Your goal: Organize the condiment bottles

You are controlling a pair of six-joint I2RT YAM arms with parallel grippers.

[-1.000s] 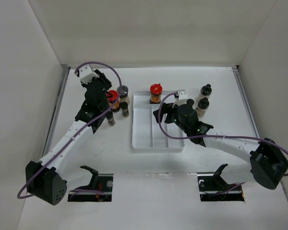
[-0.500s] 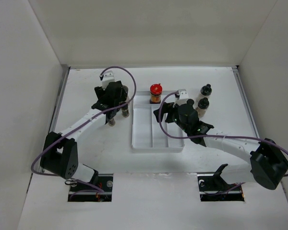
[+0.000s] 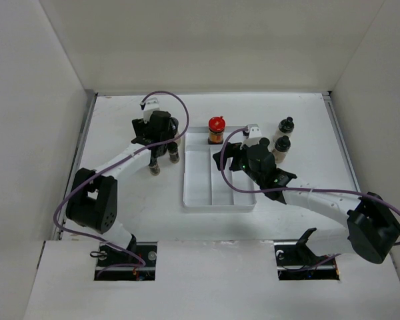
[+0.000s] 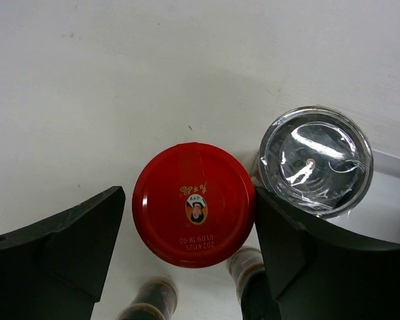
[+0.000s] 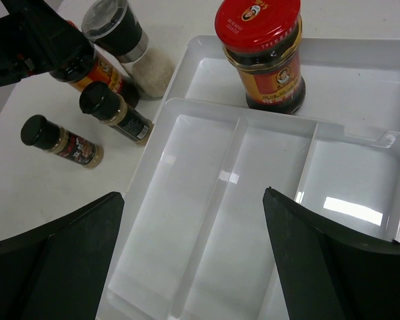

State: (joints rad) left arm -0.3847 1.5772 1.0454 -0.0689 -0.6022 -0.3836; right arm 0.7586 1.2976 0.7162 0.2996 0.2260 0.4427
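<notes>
Left gripper point(image 4: 190, 233) is seen spread wide astride the red-capped jar point(image 4: 193, 203), nothing clasped; one finger lies just beside the cap rim, contact not resolvable; the grey-lidded jar point(image 4: 316, 160) stands just beside it. Right gripper point(image 5: 193, 267) is held wide open above the white tray point(image 5: 207, 220), empty; a second red-capped jar point(image 5: 263, 53) stands in the tray's far compartment.

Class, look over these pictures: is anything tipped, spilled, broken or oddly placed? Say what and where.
Nothing stands out. The jars in view appear upright and capped, with no spill on the table. One red-capped jar stands in the tray's far compartment; the open left gripper flanks the other red-capped jar.
</notes>
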